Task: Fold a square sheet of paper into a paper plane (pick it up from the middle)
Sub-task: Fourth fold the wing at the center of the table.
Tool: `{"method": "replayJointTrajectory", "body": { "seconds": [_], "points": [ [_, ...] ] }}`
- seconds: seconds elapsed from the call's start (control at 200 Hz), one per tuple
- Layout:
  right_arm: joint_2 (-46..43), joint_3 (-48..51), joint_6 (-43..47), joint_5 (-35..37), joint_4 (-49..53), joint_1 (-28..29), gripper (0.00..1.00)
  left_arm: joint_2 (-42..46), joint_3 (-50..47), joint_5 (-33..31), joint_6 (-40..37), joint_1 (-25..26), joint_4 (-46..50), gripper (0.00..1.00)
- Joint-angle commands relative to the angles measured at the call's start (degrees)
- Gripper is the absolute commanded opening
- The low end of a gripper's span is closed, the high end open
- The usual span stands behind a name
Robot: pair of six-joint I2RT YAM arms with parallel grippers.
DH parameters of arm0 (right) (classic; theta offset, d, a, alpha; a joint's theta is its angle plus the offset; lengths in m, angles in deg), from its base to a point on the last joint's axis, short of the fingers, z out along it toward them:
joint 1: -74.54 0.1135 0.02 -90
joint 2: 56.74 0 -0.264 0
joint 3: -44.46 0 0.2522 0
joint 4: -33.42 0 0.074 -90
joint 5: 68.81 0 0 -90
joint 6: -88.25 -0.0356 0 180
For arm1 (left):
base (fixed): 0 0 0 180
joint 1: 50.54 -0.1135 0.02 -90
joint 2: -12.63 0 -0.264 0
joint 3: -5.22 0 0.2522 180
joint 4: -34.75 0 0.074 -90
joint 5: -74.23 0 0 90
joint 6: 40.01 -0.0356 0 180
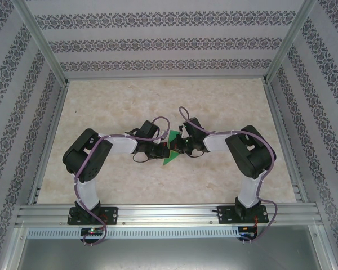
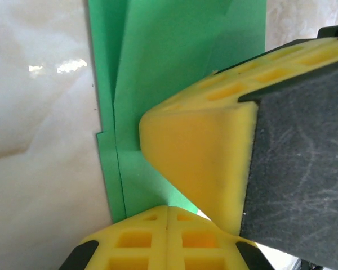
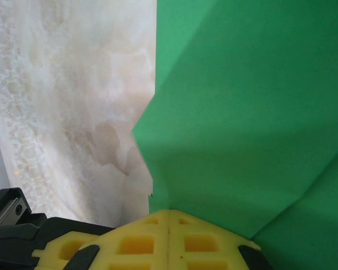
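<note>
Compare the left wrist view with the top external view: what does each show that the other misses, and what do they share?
Left wrist, not top: the stacked fold edges and creases of the green paper, the left gripper shut at its near edge, and another yellow finger with a black pad leaning in from the right.
Top, not left wrist: the left arm and right arm whole, the base rail, the patterned walls.
Both: the green paper on the marble table.

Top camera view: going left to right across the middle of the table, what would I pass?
left arm → left gripper → green paper → right gripper → right arm
</note>
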Motion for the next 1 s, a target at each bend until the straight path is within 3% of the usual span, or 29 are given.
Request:
{"method": "replayJointTrajectory", "body": {
  "seconds": [0.0, 0.994],
  "points": [
    [2.1, 0.3, 1.1, 4.3, 0.6, -1.2, 0.00, -3.5, -2.7, -7.0, -2.1, -0.1, 9.3, 0.00],
    [6.5, -9.7, 6.6, 5.3, 7.6, -10.6, 0.06, -3.9, -6.0, -8.0, -3.9, -0.2, 9.6, 0.00]
  ]
}}
